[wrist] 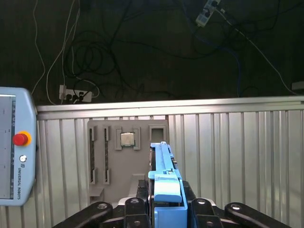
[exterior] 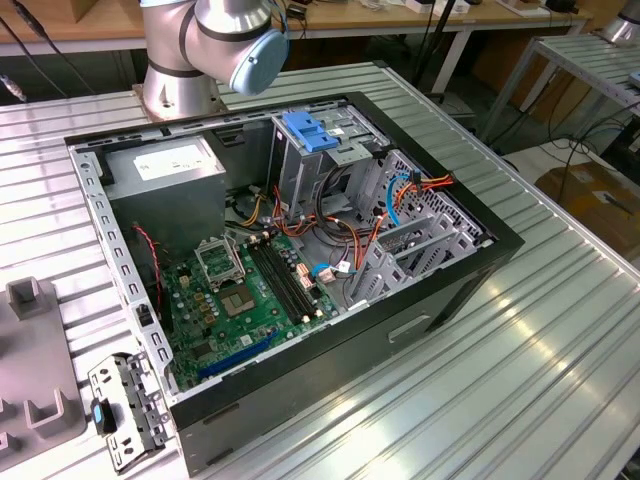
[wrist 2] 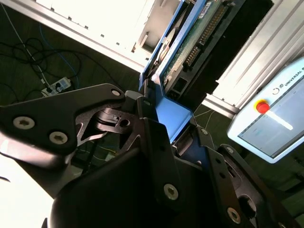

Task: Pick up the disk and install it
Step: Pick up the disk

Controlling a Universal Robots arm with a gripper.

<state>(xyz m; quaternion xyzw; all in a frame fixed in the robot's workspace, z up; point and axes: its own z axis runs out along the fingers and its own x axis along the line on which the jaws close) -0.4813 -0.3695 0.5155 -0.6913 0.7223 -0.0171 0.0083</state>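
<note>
Observe the gripper (wrist: 166,202) in both wrist views: its two black fingers (wrist 2: 148,124) are closed against the disk (wrist: 164,164), one on each side, and nothing else is in its grip. The disk is held edge-on and projects straight out from the gripper. In the first wrist view you see one bright blue side rail running along its length. In the second wrist view, the gripper (wrist 2: 160,118) clamps the near end of the disk (wrist 2: 194,42), and the green circuit board on its face is visible between the blue rails.

Beyond the disk, in the first wrist view, locate the ribbed metal counter (wrist: 237,156). A gray fixture plate (wrist: 111,164) with slots lies on it, and a processor chip (wrist: 126,139) sits in one recess of that plate. The teach pendant (wrist: 14,156), with its red stop button (wrist: 20,139), stands beside the counter. Past the counter edge, cables (wrist: 95,57) and a power strip (wrist: 76,96) lie on the dark floor.

In the exterior view, the open computer case (exterior: 440,300) lies on its side on the counter (exterior: 520,400). The motherboard (exterior: 250,300) is exposed, and a light blue latch plate (exterior: 305,132) sits on top of the drive cage (exterior: 300,185). The arm's base (exterior: 180,80) stands behind the case.
</note>
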